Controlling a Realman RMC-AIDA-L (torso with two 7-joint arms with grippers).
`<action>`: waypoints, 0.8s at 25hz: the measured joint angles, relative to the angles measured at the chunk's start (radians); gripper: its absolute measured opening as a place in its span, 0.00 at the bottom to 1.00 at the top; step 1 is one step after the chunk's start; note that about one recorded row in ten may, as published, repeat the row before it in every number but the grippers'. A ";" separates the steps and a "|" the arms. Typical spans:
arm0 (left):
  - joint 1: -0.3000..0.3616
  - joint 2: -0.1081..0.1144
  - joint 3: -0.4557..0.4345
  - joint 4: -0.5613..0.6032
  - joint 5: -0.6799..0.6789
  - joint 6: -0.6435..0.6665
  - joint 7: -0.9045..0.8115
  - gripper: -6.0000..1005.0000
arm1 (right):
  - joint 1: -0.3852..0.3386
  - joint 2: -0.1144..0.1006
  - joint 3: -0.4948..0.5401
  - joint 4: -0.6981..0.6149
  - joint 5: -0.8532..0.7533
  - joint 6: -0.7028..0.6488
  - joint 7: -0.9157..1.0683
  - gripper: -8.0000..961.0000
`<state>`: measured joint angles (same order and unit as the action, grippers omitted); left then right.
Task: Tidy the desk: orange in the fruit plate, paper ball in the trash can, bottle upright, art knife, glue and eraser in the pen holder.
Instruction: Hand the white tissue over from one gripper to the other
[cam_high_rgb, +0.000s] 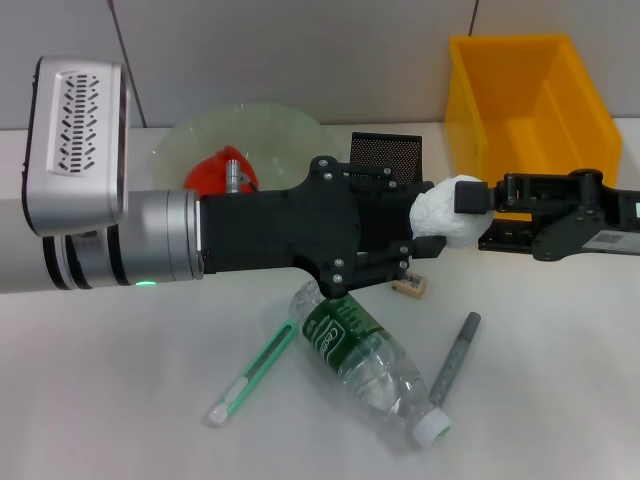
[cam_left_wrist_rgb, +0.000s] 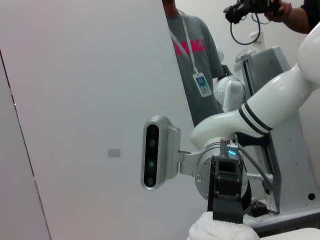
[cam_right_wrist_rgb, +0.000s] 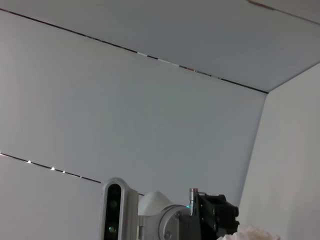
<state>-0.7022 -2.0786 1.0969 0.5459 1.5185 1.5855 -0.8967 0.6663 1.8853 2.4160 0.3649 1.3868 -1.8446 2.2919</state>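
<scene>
One paper ball (cam_high_rgb: 447, 211), two grippers (cam_high_rgb: 425, 225)

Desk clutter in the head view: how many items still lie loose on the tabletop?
4: the bottle on its side at front, a green-handled knife on its left, a grey pen-like stick on its right, the eraser behind. The arms may hide more.

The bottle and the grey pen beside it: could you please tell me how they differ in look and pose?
The bottle is clear plastic with a green label and white cap; the pen is slim, opaque grey. The bottle is much thicker than the pen. The bottle's cap end points toward the camera and to the right, while the pen slants the opposite way. Both lie flat on the table, close together.
</scene>
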 joint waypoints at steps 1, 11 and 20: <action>0.000 0.000 0.000 0.000 0.000 0.000 0.000 0.42 | 0.000 0.000 0.000 0.000 0.000 0.000 0.000 0.59; 0.016 0.000 0.011 0.000 -0.039 -0.004 0.004 0.45 | -0.001 0.001 0.003 0.000 0.002 0.000 0.000 0.57; 0.017 0.000 0.018 0.003 -0.041 -0.001 0.016 0.76 | -0.001 0.004 0.007 0.000 0.002 0.000 0.000 0.57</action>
<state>-0.6856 -2.0785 1.1149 0.5493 1.4770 1.5850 -0.8803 0.6658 1.8897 2.4231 0.3651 1.3888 -1.8444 2.2917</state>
